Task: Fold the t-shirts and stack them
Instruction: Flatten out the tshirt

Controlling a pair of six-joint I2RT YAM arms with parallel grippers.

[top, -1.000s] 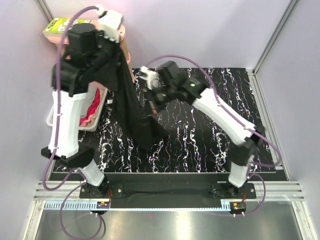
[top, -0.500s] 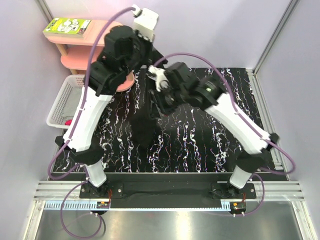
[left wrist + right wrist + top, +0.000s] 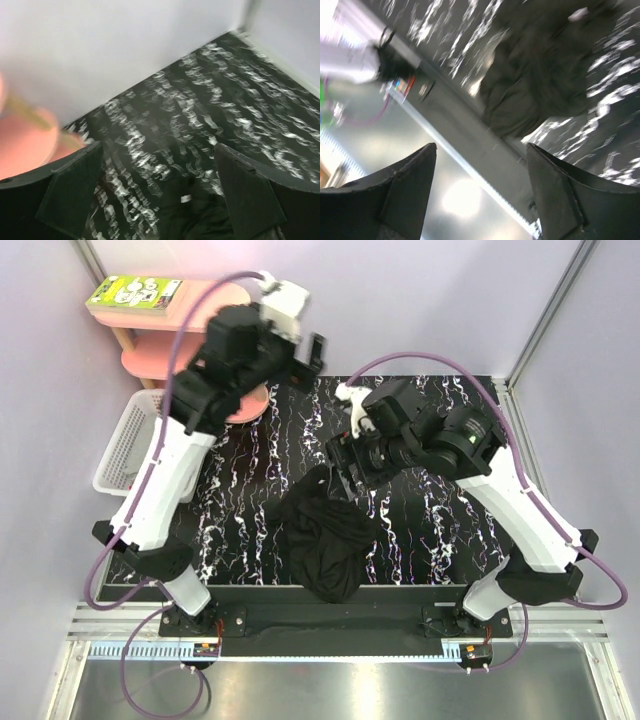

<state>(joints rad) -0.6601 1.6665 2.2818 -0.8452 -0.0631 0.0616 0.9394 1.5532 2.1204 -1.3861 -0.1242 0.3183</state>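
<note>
One black t-shirt (image 3: 325, 538) lies in a crumpled heap on the marbled table, close to the front edge. The left wrist view shows it low in the frame (image 3: 205, 220), with a small white tag on it. In the right wrist view it is at the upper right (image 3: 540, 65). My left gripper (image 3: 311, 349) (image 3: 160, 192) hangs open high over the table's far edge, with nothing between its fingers. My right gripper (image 3: 338, 458) (image 3: 481, 150) is open and empty well above the heap's far side. I see no other t-shirts.
A white lattice basket (image 3: 122, 445) stands at the table's left edge, partly behind my left arm. A pink three-tier stand (image 3: 150, 360) with a green book (image 3: 135, 292) on top is at the back left. Walls close in on three sides.
A second ago both grippers held the black t-shirt hanging in the air. Both have opened, and the shirt has dropped into a heap at the table's front. The left arm swung right, off the basket.
</note>
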